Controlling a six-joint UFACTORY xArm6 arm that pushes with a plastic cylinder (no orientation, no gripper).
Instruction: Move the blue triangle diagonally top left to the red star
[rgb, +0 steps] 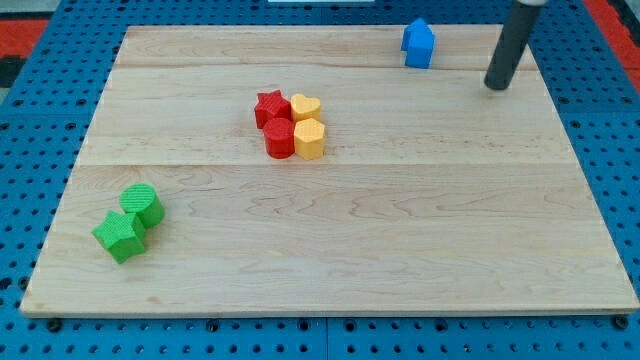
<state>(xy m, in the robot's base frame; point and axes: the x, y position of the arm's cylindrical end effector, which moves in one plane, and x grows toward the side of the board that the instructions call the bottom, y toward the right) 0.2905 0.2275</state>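
Note:
The blue triangle block (418, 44) stands near the view's top edge of the wooden board, right of centre. The red star (270, 107) sits left of centre in a tight cluster with a red cylinder (279, 140), a yellow heart (305, 106) and a yellow hexagon block (310, 139). My tip (496, 86) rests on the board to the right of the blue triangle and slightly below it, apart from it. The rod rises up out of the view's top right.
A green cylinder (142, 205) and a green star-like block (119, 237) touch each other near the board's lower left. The wooden board (330, 240) lies on a blue pegboard surface (40, 150).

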